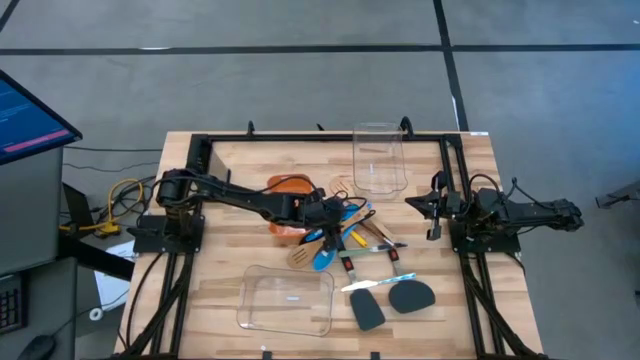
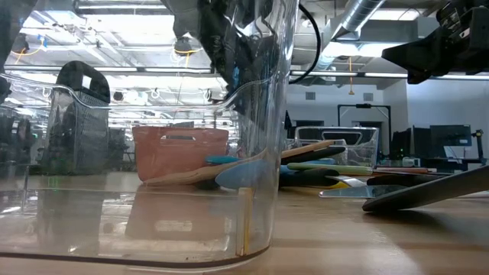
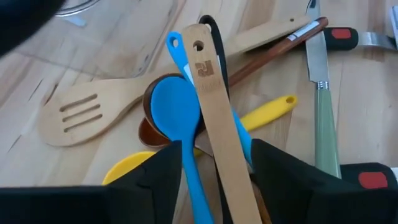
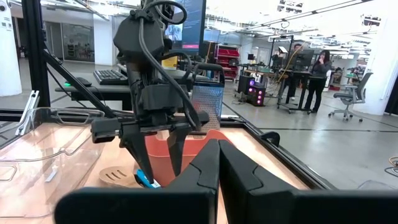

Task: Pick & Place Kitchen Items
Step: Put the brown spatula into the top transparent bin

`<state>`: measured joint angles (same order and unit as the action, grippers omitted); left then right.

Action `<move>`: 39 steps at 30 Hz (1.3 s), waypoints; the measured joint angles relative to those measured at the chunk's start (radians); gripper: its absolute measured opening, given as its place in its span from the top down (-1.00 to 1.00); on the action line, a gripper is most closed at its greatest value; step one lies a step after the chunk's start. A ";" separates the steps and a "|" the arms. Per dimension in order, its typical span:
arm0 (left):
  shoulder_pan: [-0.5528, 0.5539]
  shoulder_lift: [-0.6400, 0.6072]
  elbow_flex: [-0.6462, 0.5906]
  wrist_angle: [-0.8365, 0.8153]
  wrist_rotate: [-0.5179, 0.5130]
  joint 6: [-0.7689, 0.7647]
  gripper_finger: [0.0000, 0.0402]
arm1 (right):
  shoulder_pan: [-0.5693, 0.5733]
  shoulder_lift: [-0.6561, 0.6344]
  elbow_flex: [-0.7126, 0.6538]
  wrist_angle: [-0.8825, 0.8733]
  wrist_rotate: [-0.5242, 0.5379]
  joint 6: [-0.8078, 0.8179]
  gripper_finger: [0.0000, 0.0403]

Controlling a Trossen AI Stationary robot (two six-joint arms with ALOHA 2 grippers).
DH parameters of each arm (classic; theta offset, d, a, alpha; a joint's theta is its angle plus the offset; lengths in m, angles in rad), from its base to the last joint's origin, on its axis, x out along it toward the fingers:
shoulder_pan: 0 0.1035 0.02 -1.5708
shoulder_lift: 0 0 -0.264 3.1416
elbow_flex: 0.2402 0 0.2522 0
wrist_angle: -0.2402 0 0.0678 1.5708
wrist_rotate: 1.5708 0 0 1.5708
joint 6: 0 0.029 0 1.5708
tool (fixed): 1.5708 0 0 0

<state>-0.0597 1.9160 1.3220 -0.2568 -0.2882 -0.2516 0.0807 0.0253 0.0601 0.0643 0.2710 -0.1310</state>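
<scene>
Currently, left tool (image 3: 214,180), fingers apart, straddles the wooden spoon handle (image 3: 214,112), long axis running toward two o'clock.

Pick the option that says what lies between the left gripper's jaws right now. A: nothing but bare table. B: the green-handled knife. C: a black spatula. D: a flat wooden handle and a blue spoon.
D: in the left wrist view the left gripper stands with open jaws either side of the flat wooden handle and the blue spoon.
</scene>
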 joint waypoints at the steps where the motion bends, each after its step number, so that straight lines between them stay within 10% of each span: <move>1: 0.000 0.000 -0.001 0.013 0.000 0.000 0.07 | 0.000 0.000 0.000 0.000 0.000 0.000 1.00; 39: -0.018 0.000 -0.207 0.229 0.051 -0.094 0.12 | 0.000 0.000 0.000 0.000 0.000 0.000 1.00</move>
<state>-0.0776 1.9163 1.1150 -0.0277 -0.2371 -0.3452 0.0803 0.0254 0.0601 0.0643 0.2714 -0.1310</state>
